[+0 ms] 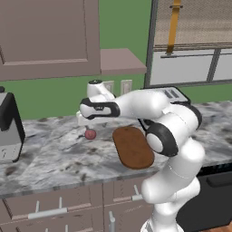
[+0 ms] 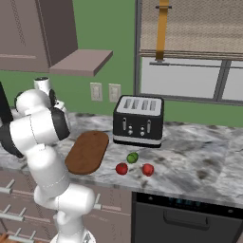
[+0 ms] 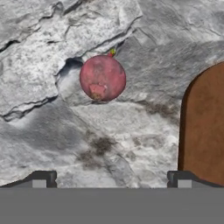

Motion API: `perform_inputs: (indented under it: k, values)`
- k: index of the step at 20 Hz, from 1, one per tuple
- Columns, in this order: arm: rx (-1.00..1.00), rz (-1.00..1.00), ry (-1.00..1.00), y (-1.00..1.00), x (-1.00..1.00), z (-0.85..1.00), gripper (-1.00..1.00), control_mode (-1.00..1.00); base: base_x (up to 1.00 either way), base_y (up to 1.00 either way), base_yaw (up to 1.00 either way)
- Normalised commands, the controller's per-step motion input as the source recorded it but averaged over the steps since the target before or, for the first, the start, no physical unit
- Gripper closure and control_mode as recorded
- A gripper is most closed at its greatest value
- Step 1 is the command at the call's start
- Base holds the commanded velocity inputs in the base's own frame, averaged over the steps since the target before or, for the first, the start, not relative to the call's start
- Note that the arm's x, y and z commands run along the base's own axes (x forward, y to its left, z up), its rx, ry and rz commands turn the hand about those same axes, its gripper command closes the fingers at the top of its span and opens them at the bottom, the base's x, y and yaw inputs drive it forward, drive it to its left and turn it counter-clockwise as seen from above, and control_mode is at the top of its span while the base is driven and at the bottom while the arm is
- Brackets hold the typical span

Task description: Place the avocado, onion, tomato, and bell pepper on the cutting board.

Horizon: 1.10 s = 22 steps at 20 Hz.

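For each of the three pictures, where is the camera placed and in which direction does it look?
Left base view: behind the arm on its left, facing forward and down at the counter; the white arm crosses it, above the onion and cutting board.
Right base view: behind on the right, facing the toaster, the avocado and two red fruits; the arm stands at left.
Hand view: on the hand, looking down at the onion; the gripper tips are apart.
Shared: all three show the board.
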Motion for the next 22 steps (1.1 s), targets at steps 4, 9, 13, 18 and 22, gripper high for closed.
perform_inputs:
  k: [4, 9, 13, 18, 22]
  values:
    - [0.00, 0.00, 0.08, 0.08, 0.27, -0.18, -1.00, -1.00, 0.00, 0.00, 0.00]
    - [0.00, 0.00, 0.04, 0.03, 0.25, -0.13, -1.00, -1.00, 0.00, 0.00, 0.00]
    - [0.00, 0.00, 0.05, 0.06, 0.29, -0.14, -1.00, -1.00, 0.00, 0.00, 0.00]
    - [0.00, 0.00, 0.05, 0.05, 0.26, -0.16, -1.00, -1.00, 0.00, 0.00, 0.00]
    - [0.00, 0.00, 0.04, 0.03, 0.28, -0.15, -1.00, -1.00, 0.00, 0.00, 0.00]
